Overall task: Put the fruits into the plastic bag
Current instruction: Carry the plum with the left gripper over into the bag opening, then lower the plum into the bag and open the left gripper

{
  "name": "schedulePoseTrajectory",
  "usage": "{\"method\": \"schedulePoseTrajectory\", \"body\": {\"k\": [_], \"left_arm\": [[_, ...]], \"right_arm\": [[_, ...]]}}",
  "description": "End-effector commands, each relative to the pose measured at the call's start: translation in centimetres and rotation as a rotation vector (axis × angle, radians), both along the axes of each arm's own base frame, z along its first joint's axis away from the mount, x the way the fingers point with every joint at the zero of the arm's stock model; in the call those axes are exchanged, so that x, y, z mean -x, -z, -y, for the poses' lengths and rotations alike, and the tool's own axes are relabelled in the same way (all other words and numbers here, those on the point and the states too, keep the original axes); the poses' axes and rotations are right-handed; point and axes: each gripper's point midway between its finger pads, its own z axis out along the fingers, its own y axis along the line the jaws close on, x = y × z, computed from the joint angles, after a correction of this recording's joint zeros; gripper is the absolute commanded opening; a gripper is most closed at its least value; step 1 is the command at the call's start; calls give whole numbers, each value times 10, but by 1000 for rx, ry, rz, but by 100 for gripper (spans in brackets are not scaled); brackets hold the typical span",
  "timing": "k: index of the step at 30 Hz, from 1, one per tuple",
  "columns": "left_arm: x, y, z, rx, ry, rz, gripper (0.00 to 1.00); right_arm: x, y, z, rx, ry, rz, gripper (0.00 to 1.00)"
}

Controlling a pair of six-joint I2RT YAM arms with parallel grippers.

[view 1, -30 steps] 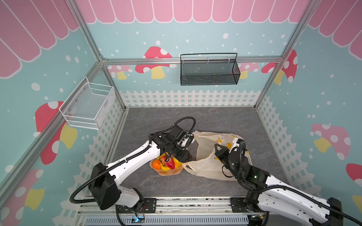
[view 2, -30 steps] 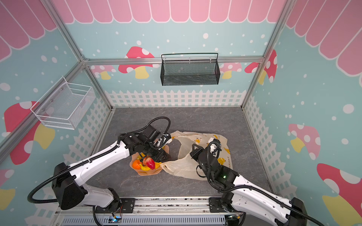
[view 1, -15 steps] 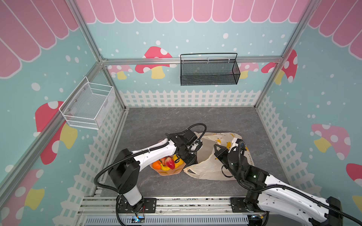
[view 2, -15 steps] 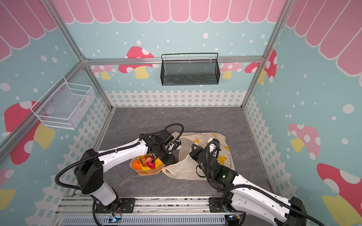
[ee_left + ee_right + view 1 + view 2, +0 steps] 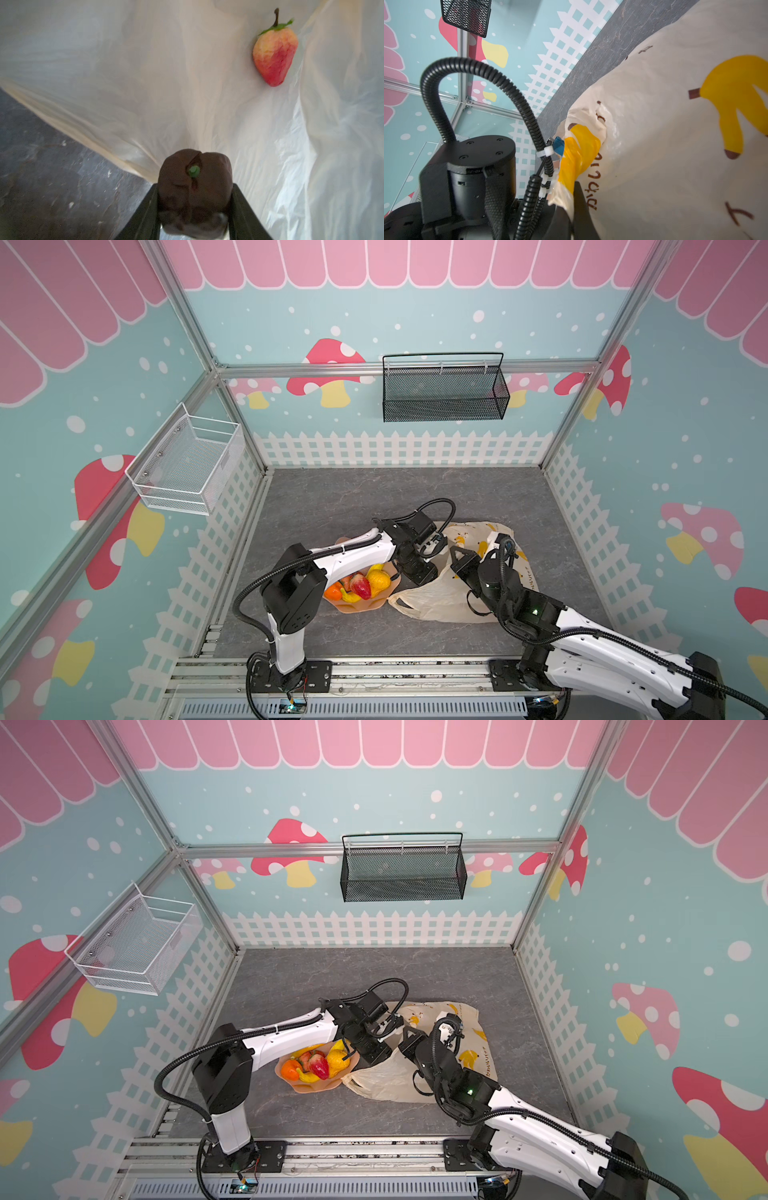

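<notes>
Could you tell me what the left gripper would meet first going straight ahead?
Probably, beyond its brown fruit, the inside of the bag; the strawberry lies off to one side, though depth is unclear.

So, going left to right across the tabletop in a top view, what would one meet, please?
On the peach plate: orange → red strawberry → yellow-orange fruit; then the plastic bag.
</notes>
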Motion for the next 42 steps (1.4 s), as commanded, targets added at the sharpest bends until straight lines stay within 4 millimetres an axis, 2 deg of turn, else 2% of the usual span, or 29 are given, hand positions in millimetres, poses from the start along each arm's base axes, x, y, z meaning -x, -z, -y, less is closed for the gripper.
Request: {"method": "schedulePoseTrajectory", "body": {"k": [1, 14, 17, 21, 27, 29, 35, 42], "left_arm": [[-2, -12, 28, 112, 0, -54, 18], [1, -9, 73, 264, -53, -215, 23], [4, -12, 81, 293, -59, -247, 27], [14, -15, 87, 323, -46, -297, 38], [29, -17, 82, 331, -31, -346, 64], [32, -21, 80, 340, -24, -353, 69], [34, -29, 74, 343, -40, -351, 73], [9, -48, 49, 350, -142, -261, 74]], "right_arm": [[-4, -13, -5, -40, -1, 21, 0], [-6, -2, -12, -57, -11, 6, 0], [-6, 2, -12, -65, -8, -2, 0], [-4, 5, -9, -73, -1, -4, 0], [-3, 7, -7, -76, 1, -4, 0], [-3, 8, -6, -75, 2, -5, 0], [-1, 8, -2, -83, 10, 1, 0], [1, 5, 4, -85, 20, 12, 0]]}}
